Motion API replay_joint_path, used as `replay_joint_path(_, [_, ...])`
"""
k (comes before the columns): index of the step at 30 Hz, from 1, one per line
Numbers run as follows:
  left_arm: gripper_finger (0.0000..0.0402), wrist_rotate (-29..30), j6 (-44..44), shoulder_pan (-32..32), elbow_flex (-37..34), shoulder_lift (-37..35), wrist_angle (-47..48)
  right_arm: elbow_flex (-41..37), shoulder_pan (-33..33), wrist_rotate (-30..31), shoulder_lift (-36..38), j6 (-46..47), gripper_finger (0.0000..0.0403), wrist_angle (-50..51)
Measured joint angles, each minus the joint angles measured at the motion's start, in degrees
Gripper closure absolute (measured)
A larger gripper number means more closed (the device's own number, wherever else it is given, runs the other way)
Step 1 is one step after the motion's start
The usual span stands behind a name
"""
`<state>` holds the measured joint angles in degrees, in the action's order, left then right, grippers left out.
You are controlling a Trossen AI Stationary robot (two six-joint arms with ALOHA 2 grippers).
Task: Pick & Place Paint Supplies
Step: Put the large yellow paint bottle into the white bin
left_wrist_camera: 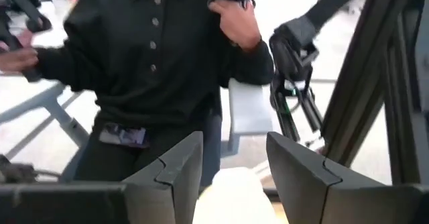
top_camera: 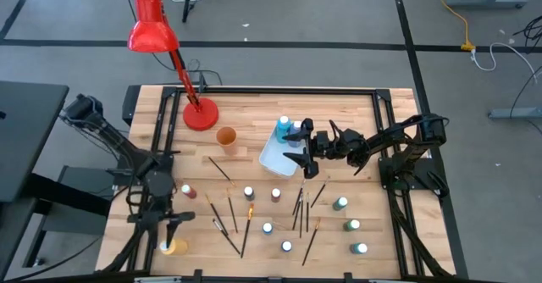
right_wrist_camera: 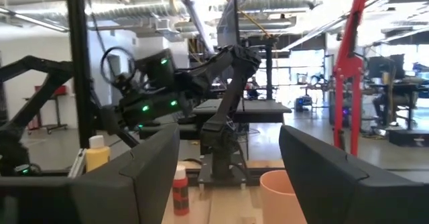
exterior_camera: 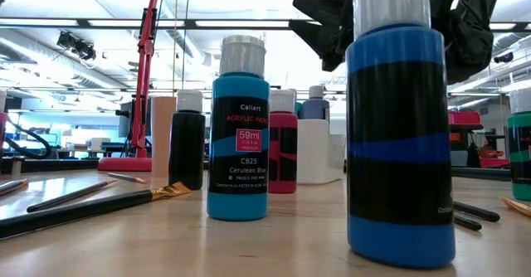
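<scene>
Right hand is seen with fingers spread, nothing grasped, poised over the white tray near mid-counter. A blue paint bottle stands in the tray just beside that hand. Remaining bottles and brushes are scattered toward the counter's front edge, well apart from it. Left hand is held at the front left corner, fingers released around a yellow bottle with a white cap between them, not clenched.

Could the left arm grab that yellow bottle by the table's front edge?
Probably yes: the left gripper hangs open just above the yellow bottle, whose white cap shows between its fingers; nothing blocks it.
</scene>
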<state>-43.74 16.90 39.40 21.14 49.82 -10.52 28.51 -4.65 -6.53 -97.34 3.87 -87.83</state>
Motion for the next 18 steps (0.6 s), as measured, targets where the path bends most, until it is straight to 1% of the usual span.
replay_joint_path(3, [0.0226,2.8,1.7,1.5,-1.1,0.0,-0.3,0.0,0.3,1.6,0.0,0.0,0.0144,0.0])
replay_joint_path(7, [0.0226,6.1,2.0,2.1,-2.1,0.0,-3.2,0.0,0.4,1.6,0.0,0.0,0.0144,0.0])
replay_joint_path(11, [0.0226,6.1,-0.1,2.1,-3.8,0.0,-7.3,0.0,0.4,1.6,0.0,0.0,0.0144,0.0])
replay_joint_path(18, [0.0226,6.1,-1.6,2.2,-4.7,0.0,-8.2,0.0,0.4,1.6,0.0,0.1,0.0144,0.0])
